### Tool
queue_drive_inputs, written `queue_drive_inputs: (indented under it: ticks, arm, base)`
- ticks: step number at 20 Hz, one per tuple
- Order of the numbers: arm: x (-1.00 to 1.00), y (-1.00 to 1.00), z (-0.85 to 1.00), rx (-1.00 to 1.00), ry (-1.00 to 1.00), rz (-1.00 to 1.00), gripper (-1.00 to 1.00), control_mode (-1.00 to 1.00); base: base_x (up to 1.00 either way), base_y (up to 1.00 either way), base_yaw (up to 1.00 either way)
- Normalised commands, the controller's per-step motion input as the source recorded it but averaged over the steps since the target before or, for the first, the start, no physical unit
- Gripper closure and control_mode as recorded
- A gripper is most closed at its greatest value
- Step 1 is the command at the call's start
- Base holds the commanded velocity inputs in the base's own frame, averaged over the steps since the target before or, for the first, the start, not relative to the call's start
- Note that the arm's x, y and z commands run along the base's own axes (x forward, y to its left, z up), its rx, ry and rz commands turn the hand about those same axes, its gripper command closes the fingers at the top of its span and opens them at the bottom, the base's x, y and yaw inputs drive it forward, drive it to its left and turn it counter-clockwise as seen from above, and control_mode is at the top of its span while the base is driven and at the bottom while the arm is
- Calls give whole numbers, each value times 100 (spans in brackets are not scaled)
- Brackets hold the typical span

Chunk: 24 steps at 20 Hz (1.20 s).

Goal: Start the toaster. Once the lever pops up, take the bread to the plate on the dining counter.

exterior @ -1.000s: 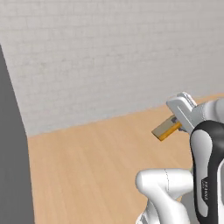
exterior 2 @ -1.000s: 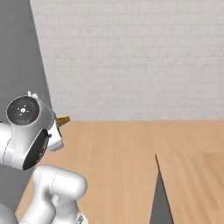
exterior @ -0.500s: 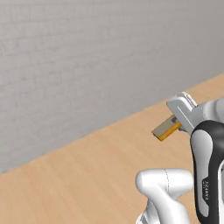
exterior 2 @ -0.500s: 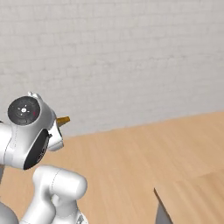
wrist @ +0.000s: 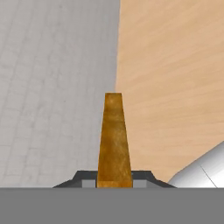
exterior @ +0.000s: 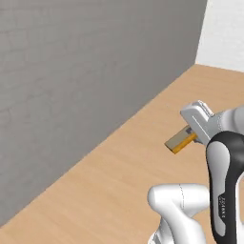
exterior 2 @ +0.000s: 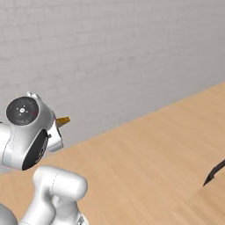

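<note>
Closest to the hand camera, the gripper [wrist: 114,178] is clamped on the bread [wrist: 113,140], whose thin golden-brown edge rises between the two dark finger tips [wrist: 142,177] and points straight away from the lens. From the left base view the same slice [exterior: 179,140] sticks out of the gripper [exterior: 191,136] toward the grey wall [exterior: 86,81], lying roughly flat and held well above the wooden floor [exterior: 119,186], touching nothing but the fingers. The white arm [exterior: 224,186] bends up from the lower right of that view, with its rounded elbow low in the picture. In the right base view just the tip of the bread [exterior 2: 63,120] peeks out past the round joint cap of the arm [exterior 2: 26,132], against the pale brick-patterned wall [exterior 2: 114,57]. Beyond the held slice, the light wooden floor [exterior 2: 145,162] runs up to the wall, and in the left base view the grey wall ends at a corner where a brighter white surface [exterior: 224,33] begins at the upper right. At the right edge of the right base view, a thin dark edge [exterior 2: 214,172] slants across the floor; what it belongs to cannot be told.
</note>
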Motion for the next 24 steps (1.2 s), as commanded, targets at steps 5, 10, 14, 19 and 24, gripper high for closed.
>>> queue_drive_inputs:
  ticks: [5, 10, 14, 19, 24]
  arm:
    - [0, 0, 0, 0, 0, 0, 100, 100]
    - [0, 0, 0, 0, 0, 0, 100, 100]
    - [0, 0, 0, 0, 0, 0, 100, 100]
    - [0, 0, 0, 0, 0, 0, 100, 100]
    - [0, 0, 0, 0, 0, 0, 100, 100]
  base:
    - [90, 0, -51]
    - [91, 1, -45]
    - [98, 11, -44]
    - [100, 18, -43]
    - [100, 19, -43]
